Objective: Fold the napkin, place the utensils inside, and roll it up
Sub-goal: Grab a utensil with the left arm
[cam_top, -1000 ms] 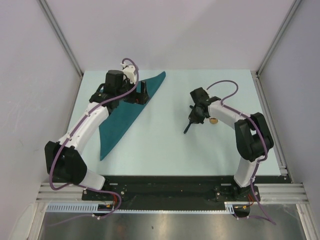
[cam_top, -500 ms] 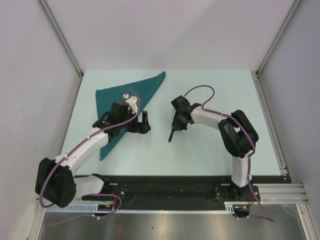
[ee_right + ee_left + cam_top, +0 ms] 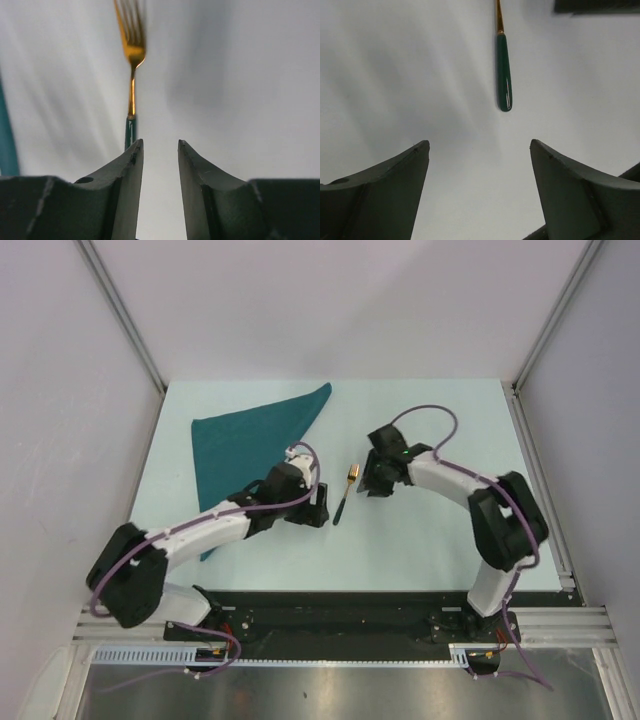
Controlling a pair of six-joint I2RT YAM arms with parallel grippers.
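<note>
The teal napkin [image 3: 245,435] lies as a folded triangle at the back left of the table; its edge also shows in the right wrist view [image 3: 6,135]. One utensil, a fork [image 3: 343,496] with a gold head and a dark green handle, lies loose on the table between the grippers. My left gripper [image 3: 320,506] is open and empty just left of the handle [image 3: 504,75]. My right gripper [image 3: 374,477] is open by a narrow gap and empty, just right of the fork's head [image 3: 131,35]. The other utensil is out of sight.
The pale table [image 3: 440,420] is boxed in by white walls at the back and sides, with a metal rail [image 3: 540,480] along the right edge. The black base rail [image 3: 340,605] runs along the near edge.
My right gripper carried the fork leftward, let it go on the table and drew back right. My left arm left the napkin and moved near and right, up to the fork's handle.
</note>
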